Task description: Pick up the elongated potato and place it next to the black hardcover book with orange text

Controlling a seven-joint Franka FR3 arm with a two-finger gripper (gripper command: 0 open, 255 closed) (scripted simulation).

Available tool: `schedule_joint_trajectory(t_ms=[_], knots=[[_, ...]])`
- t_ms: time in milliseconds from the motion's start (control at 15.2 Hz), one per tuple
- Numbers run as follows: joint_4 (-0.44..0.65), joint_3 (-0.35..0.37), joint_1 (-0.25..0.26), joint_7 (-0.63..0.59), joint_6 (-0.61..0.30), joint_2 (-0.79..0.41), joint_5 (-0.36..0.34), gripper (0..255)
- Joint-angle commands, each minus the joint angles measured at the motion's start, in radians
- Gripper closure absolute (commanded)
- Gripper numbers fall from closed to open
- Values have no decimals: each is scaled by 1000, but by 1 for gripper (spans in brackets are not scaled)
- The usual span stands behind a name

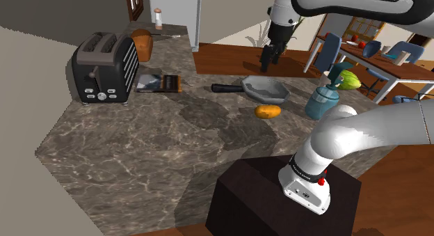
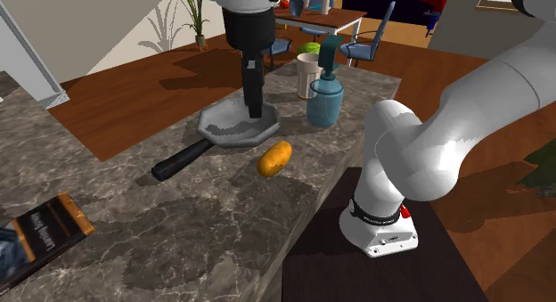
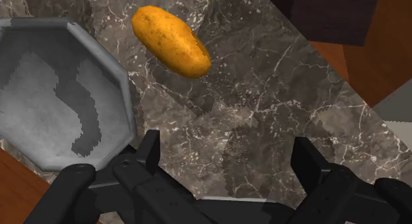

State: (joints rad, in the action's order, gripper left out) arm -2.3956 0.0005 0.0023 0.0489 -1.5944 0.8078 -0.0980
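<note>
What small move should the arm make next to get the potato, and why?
Probably move the tool across until it hangs right over the potato. The tool stands open above the counter, and the potato lies ahead of it, beside the grey pan, not between its fingers.

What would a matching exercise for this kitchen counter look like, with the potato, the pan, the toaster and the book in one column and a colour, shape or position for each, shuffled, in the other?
Column one:
1. potato
2. pan
3. toaster
4. book

Column two:
A. dark, with two slots on top
B. orange-brown and elongated
C. lying flat on the counter beside the toaster
D. grey and eight-sided

Pairs: 1-B, 2-D, 3-A, 4-C
</note>
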Motion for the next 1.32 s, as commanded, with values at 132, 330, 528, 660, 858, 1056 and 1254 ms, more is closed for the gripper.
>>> schedule_joint_trajectory(t_ms=[132, 330, 528, 660, 858, 1056, 1254], knots=[[-88, -41, 24, 98, -57, 43, -23, 0], [-210, -110, 54, 247, -142, 97, -65, 0], [-317, -189, 76, 399, -228, 135, -118, 0], [-380, -249, 86, 502, -289, 148, -160, 0], [-460, -348, 92, 662, -389, 143, -229, 0], [-520, -460, 99, 824, -501, 101, -308, 0], [-543, -508, 102, 881, -564, 65, -342, 0]])
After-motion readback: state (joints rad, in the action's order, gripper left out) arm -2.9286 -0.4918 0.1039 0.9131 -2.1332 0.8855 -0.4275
